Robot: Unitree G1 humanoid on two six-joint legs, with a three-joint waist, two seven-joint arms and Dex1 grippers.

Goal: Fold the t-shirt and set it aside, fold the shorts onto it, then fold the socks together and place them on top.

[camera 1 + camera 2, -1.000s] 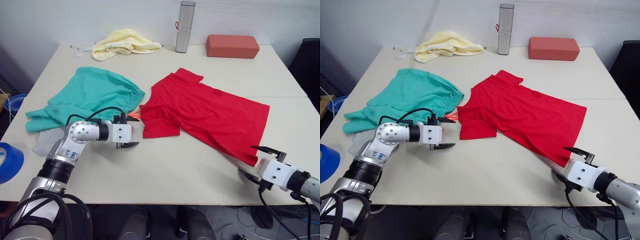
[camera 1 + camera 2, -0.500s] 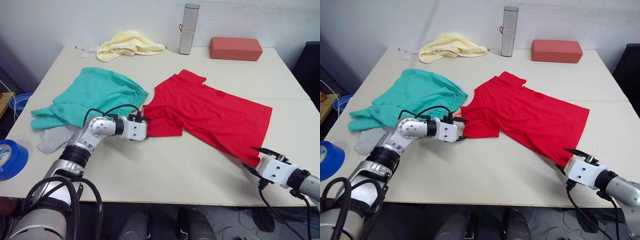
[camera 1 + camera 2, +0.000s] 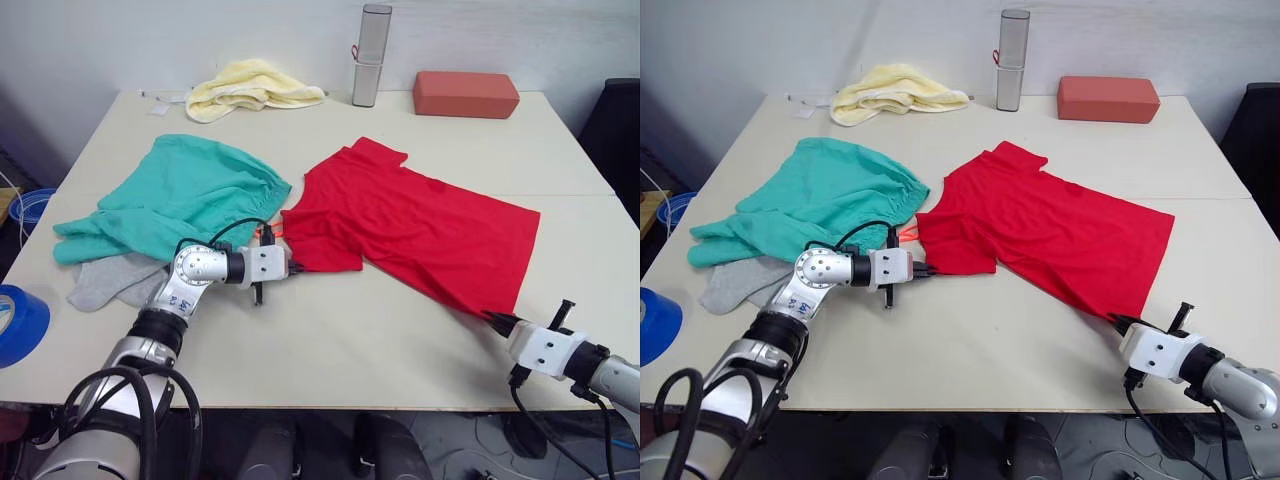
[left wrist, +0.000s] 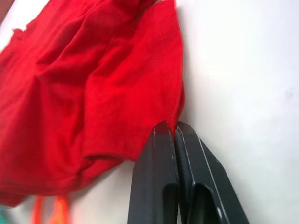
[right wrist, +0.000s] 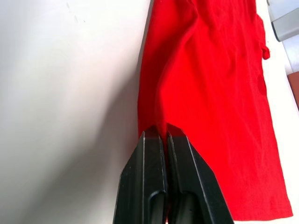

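Beige desk (image 3: pixel 330 330) against a pale wall. Head views: t-shirt (image 3: pixel 415 225) lies spread right of centre; shorts (image 3: pixel 180 195) near the left edge, socks (image 3: pixel 105 282) partly under them; towel (image 3: pixel 250 85), canister (image 3: pixel 368 55) and block (image 3: pixel 465 93) along the far edge. Left wrist view — left gripper (image 4: pixel 175 128) pinched on the t-shirt's sleeve hem. Right wrist view — right gripper (image 5: pixel 162 133) pinched on the t-shirt's bottom corner, near the front edge.

Lab: beige table (image 3: pixel 330 340), plain wall (image 3: pixel 150 40)
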